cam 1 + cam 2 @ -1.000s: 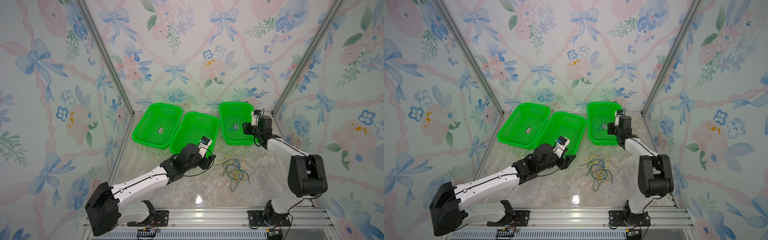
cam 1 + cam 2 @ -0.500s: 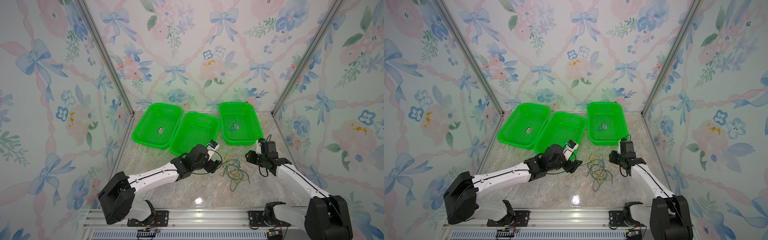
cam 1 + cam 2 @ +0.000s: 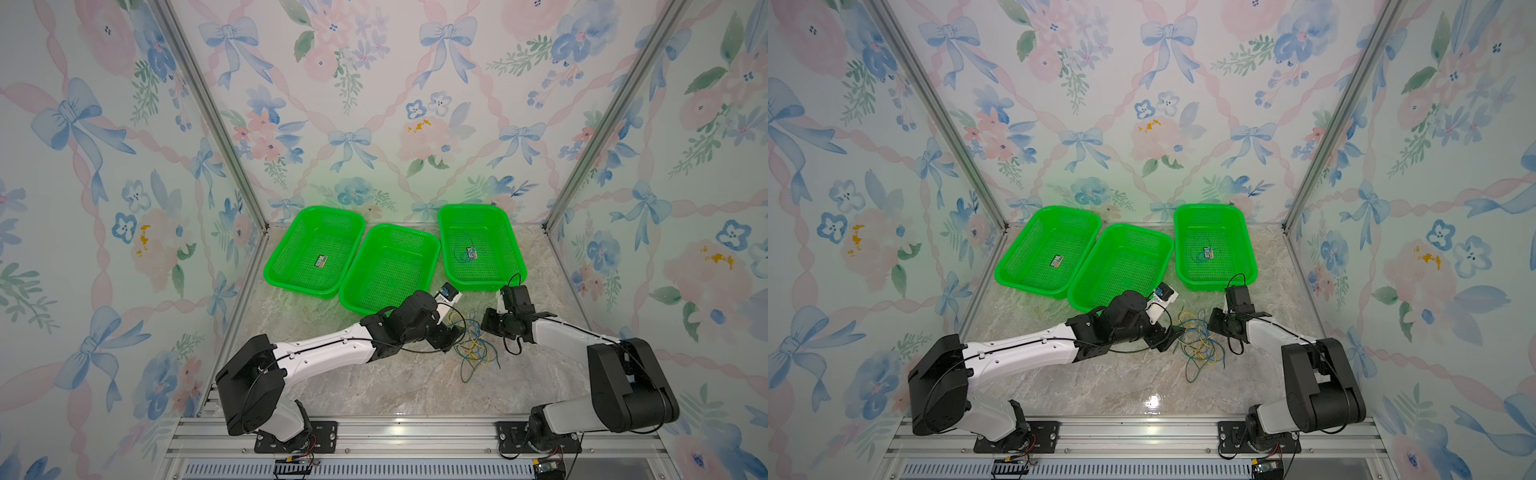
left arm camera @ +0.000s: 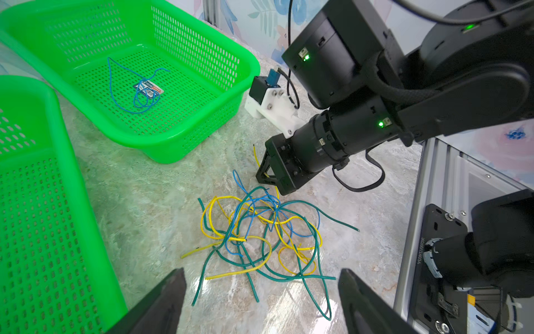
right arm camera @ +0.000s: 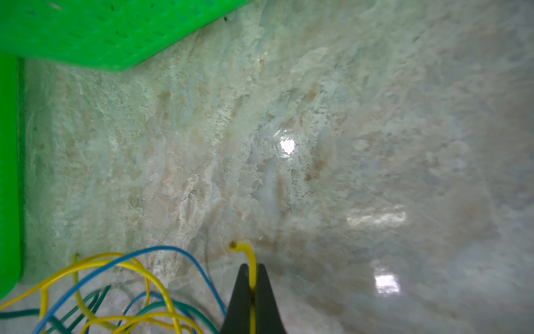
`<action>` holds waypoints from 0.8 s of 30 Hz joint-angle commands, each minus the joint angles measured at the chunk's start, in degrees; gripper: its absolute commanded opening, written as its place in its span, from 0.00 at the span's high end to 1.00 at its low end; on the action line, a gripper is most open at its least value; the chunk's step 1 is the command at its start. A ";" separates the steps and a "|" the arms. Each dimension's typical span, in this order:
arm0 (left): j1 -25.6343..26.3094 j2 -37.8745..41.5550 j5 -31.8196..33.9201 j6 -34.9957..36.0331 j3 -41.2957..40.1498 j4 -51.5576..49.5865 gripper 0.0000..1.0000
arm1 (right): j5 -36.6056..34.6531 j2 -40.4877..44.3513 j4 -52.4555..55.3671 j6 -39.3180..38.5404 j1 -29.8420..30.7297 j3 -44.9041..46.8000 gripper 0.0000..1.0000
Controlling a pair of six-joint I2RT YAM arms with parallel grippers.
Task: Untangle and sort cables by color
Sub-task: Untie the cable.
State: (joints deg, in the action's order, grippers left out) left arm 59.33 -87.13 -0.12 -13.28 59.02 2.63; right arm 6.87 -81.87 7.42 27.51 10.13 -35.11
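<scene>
Tangle of cables [image 3: 473,347] on the counter [image 3: 395,382] in both top views, at 5 o'clock from the middle basket [image 3: 399,227], with left tool [image 3: 451,334] at its 9 o'clock edge and right tool [image 3: 486,326] at 2 o'clock. Left wrist view: left tool's fingers [image 4: 173,289] spread wide above the tangle, gripping nothing; one blue cable [image 4: 138,92] inside another basket [image 4: 248,68]. Right wrist view: right tool clamped tight on a yellow cable [image 5: 250,256].

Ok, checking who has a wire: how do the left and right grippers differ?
The left gripper is open and holds nothing; the right gripper is shut on a yellow cable near its end. The left faces the tangle; the right pinches at its edge. Both sit beside it.
</scene>
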 commanded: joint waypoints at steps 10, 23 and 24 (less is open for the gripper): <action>1.10 -13.72 3.43 -8.01 9.01 0.24 0.12 | -3.21 26.21 11.34 3.13 0.98 -4.12 1.00; 0.88 -13.43 2.67 -5.95 9.85 0.27 0.13 | -3.30 39.61 11.92 -5.19 4.45 -10.90 1.00; 0.80 -12.75 2.58 -5.50 9.49 0.32 0.14 | -3.04 40.60 10.89 -5.58 4.44 -10.59 1.00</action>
State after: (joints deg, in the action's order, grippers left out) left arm 60.29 -101.73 2.76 -19.75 68.69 2.96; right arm 4.03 -43.68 20.62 24.91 14.02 -46.41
